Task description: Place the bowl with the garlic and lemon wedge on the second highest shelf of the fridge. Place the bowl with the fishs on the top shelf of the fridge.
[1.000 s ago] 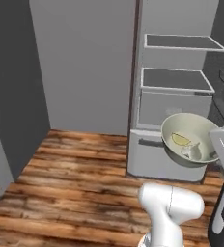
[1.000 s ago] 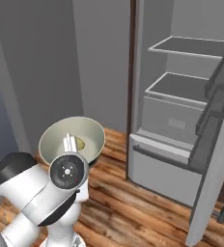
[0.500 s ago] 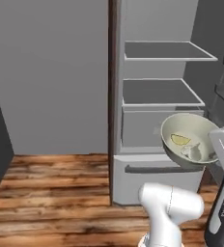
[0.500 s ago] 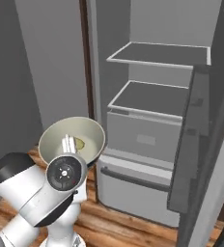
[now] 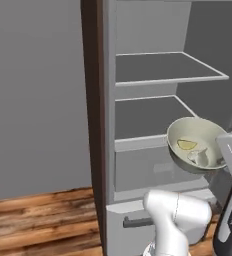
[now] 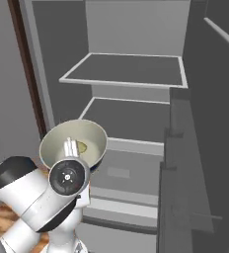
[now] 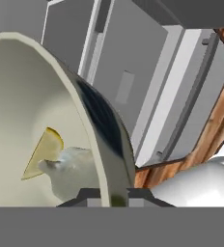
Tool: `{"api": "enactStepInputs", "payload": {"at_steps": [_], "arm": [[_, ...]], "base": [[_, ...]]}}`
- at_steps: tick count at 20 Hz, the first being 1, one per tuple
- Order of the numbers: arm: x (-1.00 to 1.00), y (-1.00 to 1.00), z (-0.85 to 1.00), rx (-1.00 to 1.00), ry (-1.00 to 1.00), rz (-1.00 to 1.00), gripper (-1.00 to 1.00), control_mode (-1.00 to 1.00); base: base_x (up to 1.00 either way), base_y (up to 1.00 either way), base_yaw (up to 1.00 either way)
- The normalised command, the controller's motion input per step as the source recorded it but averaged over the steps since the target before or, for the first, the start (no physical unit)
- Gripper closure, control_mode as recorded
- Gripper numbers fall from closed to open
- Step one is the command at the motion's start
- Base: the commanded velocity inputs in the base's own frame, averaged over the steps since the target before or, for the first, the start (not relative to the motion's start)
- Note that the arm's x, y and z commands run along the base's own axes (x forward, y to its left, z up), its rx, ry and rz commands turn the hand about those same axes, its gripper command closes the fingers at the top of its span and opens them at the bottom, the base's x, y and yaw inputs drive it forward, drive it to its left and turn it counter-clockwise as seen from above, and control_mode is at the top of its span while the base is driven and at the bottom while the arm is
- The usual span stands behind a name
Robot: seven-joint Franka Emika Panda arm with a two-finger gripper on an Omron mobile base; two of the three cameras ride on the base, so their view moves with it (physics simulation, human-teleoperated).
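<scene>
My gripper (image 5: 221, 151) is shut on the right rim of a cream bowl (image 5: 188, 132) and holds it tilted in front of the open fridge (image 5: 138, 30). Inside lie a yellow lemon wedge (image 5: 186, 145) and a whitish garlic (image 5: 198, 156). From the right base, the bowl (image 6: 62, 138) sits above the hand with the lemon wedge (image 6: 81, 147) showing. The hand view has the lemon wedge (image 7: 42, 153) and garlic (image 7: 74, 170) against the bowl's wall (image 7: 17, 96), fingertips (image 7: 92, 195) clamped on the rim. The top shelf (image 5: 165, 67) and the shelf below it (image 5: 143, 115) are bare. The bowl with the fishs is out of view.
A drawer front (image 5: 148, 170) sits under the lower shelf, level with the bowl. The open fridge door with its racks (image 6: 185, 163) stands close on the right. A dark brown cabinet edge (image 5: 91, 100) borders the fridge on the left. Wooden floor (image 5: 38, 220) lies below.
The whole picture has shifted: the base has driven closer to the fridge, whose shelves now loom larger and more central. The bowl stays in the same grip beside the hand.
</scene>
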Motion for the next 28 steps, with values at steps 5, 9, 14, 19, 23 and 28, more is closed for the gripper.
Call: {"api": "enactStepInputs", "payload": {"at_steps": [5,9,14,19,23,28], "arm": [[0.80,0.08,0.00,-0.02,0.08,-0.29,1.00,-1.00],[0.95,-0.01,0.02,0.01,0.09,-0.18,1.00,-1.00],[0.42,-0.12,0.10,0.09,0.12,0.00,1.00,-1.00],[0.28,-0.05,0.01,0.00,-0.01,0.00,1.00,-1.00],[0.88,-0.22,-0.09,0.04,0.00,0.00,1.00,-1.00],[1.00,-0.07,-0.32,0.01,0.00,0.00,1.00,-1.00]], "base": [[0.20,0.01,-0.07],[0.00,0.00,0.00],[0.00,0.00,0.00],[0.00,0.00,0.00],[0.00,0.00,0.00],[0.00,0.00,0.00]]}}
